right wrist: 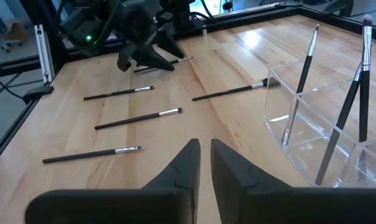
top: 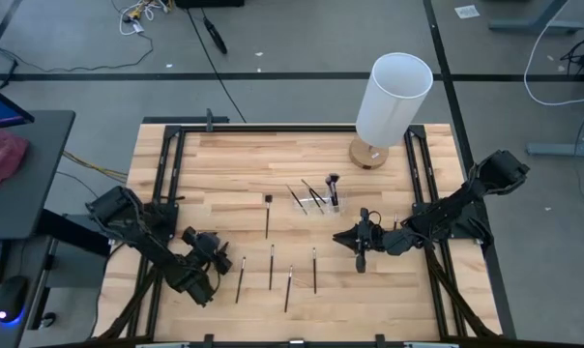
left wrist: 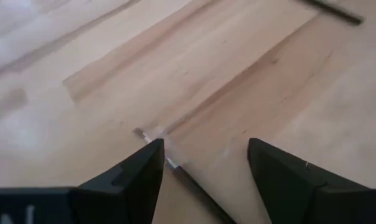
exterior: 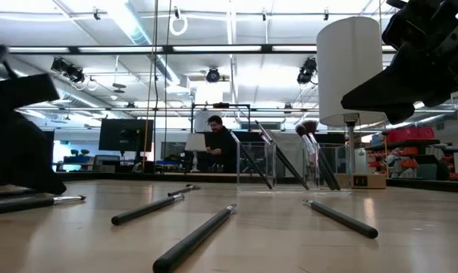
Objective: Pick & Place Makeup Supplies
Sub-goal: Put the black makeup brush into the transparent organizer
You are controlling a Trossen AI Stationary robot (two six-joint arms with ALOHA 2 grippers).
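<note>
Several thin dark makeup brushes lie flat on the wooden table: [top: 268, 215], [top: 272, 266], [top: 289, 287], [top: 314, 270] and the leftmost brush [top: 241, 278]. More stand in the clear holder [top: 316, 201]. My left gripper [left wrist: 203, 146] is open and low over the leftmost brush's bristle end [left wrist: 152, 138], one finger on each side; the pale ferrule passes close by one fingertip [left wrist: 152, 155], and I cannot tell whether they touch. My right gripper [right wrist: 205, 146] hangs shut and empty just right of the holder [right wrist: 312, 130].
A tall white cylinder lamp [top: 394, 97] on a wooden base stands at the table's far right. Black frame rails [top: 166, 174] run along the left and right sides. In the low view a person [exterior: 218, 140] sits in the room far behind the table.
</note>
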